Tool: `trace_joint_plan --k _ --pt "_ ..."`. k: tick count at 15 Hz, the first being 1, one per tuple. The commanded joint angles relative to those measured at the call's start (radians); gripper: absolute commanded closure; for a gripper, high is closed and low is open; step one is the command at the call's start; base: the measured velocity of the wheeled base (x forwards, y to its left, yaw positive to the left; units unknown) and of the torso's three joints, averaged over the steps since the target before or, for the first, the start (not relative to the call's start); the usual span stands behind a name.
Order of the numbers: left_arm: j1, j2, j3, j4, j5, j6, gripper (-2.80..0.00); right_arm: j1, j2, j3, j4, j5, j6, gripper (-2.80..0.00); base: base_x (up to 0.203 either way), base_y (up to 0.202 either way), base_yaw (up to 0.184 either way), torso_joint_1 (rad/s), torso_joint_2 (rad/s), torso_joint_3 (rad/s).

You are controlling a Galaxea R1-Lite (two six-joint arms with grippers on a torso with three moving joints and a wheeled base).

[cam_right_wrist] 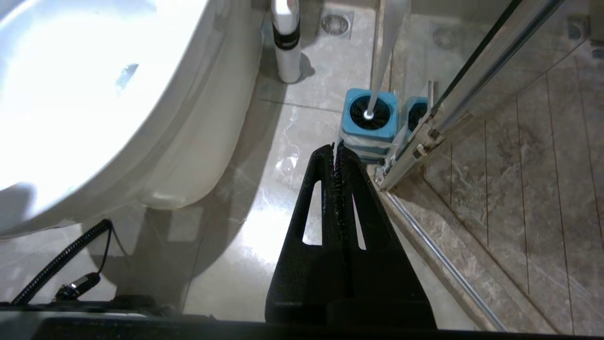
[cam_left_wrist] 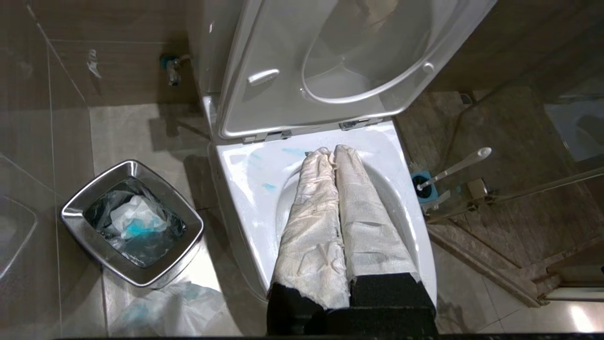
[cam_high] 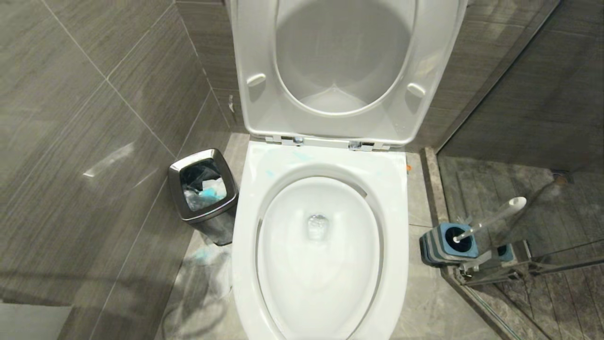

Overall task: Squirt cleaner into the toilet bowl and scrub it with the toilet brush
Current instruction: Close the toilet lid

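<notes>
Only pale blue smears [cam_left_wrist: 293, 151] mark the toilet bowl [cam_high: 394, 189]'s rim, the toilet brush [cam_high: 490, 220] sits untouched in its holder [cam_high: 443, 245], and both the left gripper [cam_left_wrist: 332, 151] and right gripper [cam_right_wrist: 336, 147] are closed, empty.

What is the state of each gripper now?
Left gripper: shut, holding nothing, above the toilet bowl.
Right gripper: shut, holding nothing, near the toilet brush.

Waste bin [cam_high: 204, 191] left of toilet bowl [cam_high: 321, 255]; toilet brush [cam_high: 490, 219] right.
</notes>
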Motion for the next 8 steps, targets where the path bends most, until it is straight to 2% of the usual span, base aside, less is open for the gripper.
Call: trace_joint_plan --k 1,5,8 --pt "0.000 0.004 -0.001 0.003 0.000 -0.002 0.00 0.000 0.001 0.001 0.000 0.000 0.000 0.00 0.000 0.000 0.000 -0.003 0.00 0.196" --pt "0.000 0.005 -0.003 -0.001 -0.003 0.012 0.00 0.000 0.001 0.000 0.000 0.001 0.000 0.00 0.000 0.000 0.000 0.001 0.00 0.188" --pt "-0.022 0.005 0.015 -0.050 -0.002 0.012 0.00 0.000 0.001 0.001 0.000 0.000 0.000 0.00 0.000 0.000 0.000 0.000 0.00 0.040"
